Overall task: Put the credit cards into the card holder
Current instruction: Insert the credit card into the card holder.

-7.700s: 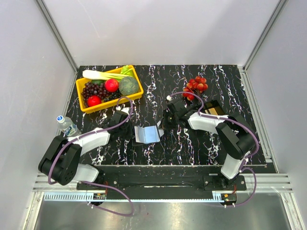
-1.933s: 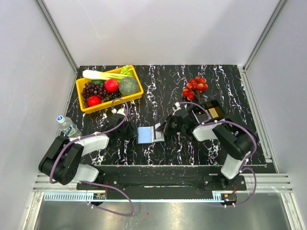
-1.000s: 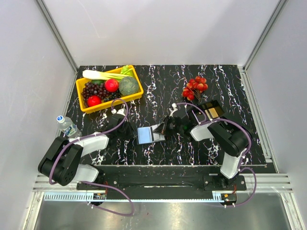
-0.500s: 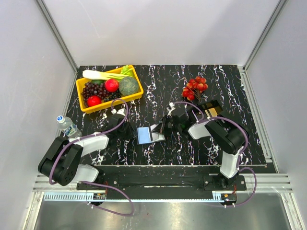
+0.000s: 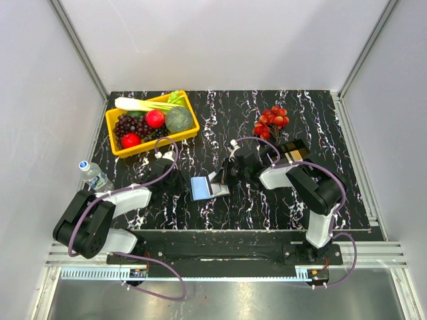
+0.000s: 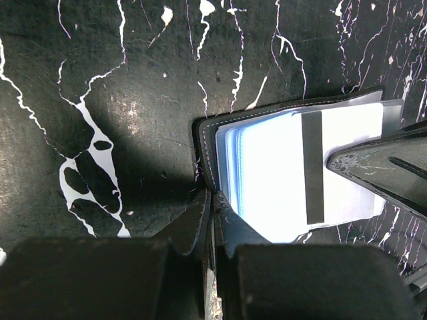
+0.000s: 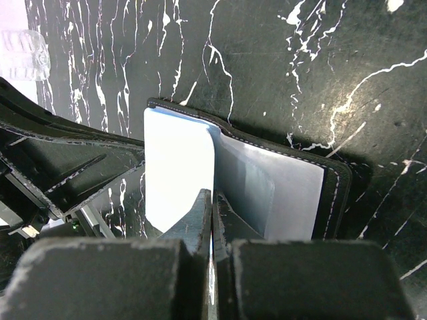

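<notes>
**The card must slide straight toward the left pincer**

The small black folding wallet with a pale blue inside (image 6: 205,143) lies open on the black marble-look table (image 5: 233,113), between the two arms. The left pincer (image 6: 208,200) is pressed together and seems to be nipping the wallet's black edge to hold it down. The right pincer (image 7: 213,200) is pressed together on one end of a thin pale card with a dark stripe (image 6: 267,173). Most of that card lies over the wallet's pale inside. Its long side runs across the line from the right pincer toward the held edge of the wallet. So I think the push should go along that line, away from the right arm. I cannot tell if the card's front end is under a pocket lip. A flat tan card (image 5: 298,158) sits in a black open tray (image 5: 294,143), well apart from the wallet on the right arm's side.
</notes>
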Motion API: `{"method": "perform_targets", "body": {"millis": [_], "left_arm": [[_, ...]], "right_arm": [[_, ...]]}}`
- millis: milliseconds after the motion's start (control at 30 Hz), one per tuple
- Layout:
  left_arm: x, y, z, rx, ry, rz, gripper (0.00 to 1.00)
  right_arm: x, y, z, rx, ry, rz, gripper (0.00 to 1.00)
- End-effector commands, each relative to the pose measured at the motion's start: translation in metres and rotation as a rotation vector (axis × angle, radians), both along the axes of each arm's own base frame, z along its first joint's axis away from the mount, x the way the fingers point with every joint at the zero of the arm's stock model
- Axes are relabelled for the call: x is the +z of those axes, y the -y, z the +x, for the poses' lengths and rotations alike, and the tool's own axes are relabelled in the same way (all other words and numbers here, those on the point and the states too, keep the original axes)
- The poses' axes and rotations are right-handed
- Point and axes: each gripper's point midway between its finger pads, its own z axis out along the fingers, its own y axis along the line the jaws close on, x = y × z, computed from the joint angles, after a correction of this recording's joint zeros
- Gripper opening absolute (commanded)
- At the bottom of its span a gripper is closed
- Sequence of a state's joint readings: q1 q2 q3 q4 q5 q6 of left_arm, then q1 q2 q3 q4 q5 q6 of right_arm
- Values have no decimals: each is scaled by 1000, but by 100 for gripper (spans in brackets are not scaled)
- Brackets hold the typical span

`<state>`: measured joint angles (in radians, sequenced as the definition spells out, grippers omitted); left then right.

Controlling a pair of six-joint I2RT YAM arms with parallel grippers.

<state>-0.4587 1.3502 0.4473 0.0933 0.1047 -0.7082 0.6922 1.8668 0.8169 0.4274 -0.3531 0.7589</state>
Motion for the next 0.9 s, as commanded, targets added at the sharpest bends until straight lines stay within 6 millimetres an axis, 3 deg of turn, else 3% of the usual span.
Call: {"method": "perform_targets", "body": {"millis": [0, 267, 533, 867], "left_arm": [[0, 2, -3, -20, -13, 7, 5], [-2, 2, -4, -24, -17, 4, 4], [-3, 3, -7, -10, -21, -17, 4], [-5, 11, -10, -15, -29, -65, 2]], "right_arm": [[-19, 5, -5, 18, -13, -64, 0], [-23, -5, -17, 70, -53, 8, 0], [-18, 4, -16, -73, -73, 71, 0], [-28, -1, -25, -59, -93, 79, 1]]}}
